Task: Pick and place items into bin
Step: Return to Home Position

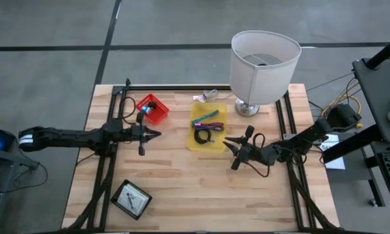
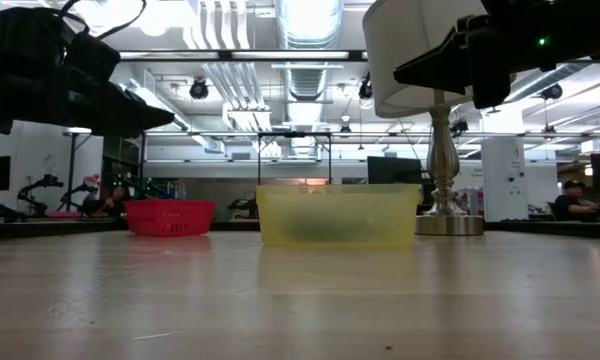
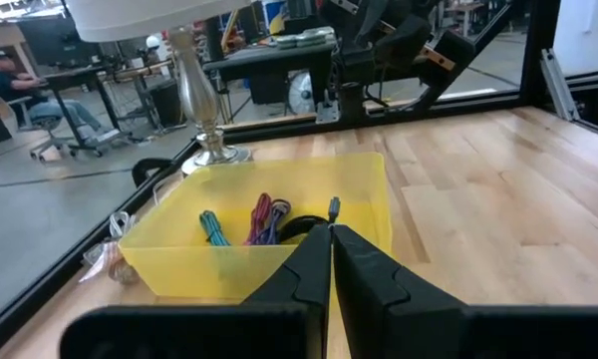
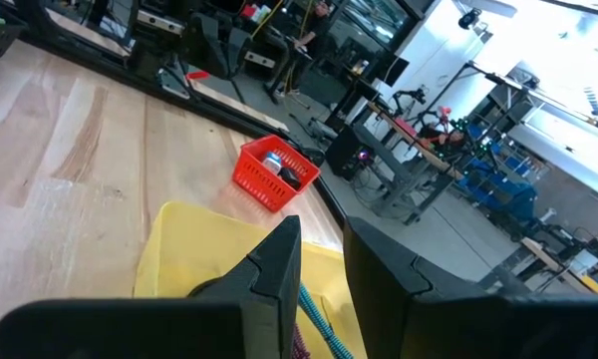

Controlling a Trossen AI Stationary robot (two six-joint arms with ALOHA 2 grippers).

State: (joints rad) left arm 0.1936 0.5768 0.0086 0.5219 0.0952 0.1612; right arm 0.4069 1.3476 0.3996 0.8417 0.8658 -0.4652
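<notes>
Table [image 1: 182, 188], left jaws closed, right jaws ajar, empty

Bare wood of the table [image 1: 201, 188] lies open across the near middle and right, while the yellow bin [image 1: 208, 148] at centre, red basket [image 1: 157, 117] left of it, lamp [image 1: 265, 65] far right and black bin [image 1: 119, 190] near left stand in the way.

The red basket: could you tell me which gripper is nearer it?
Left. The left gripper sits just beside the red basket; the right gripper is past the yellow bin.
</notes>
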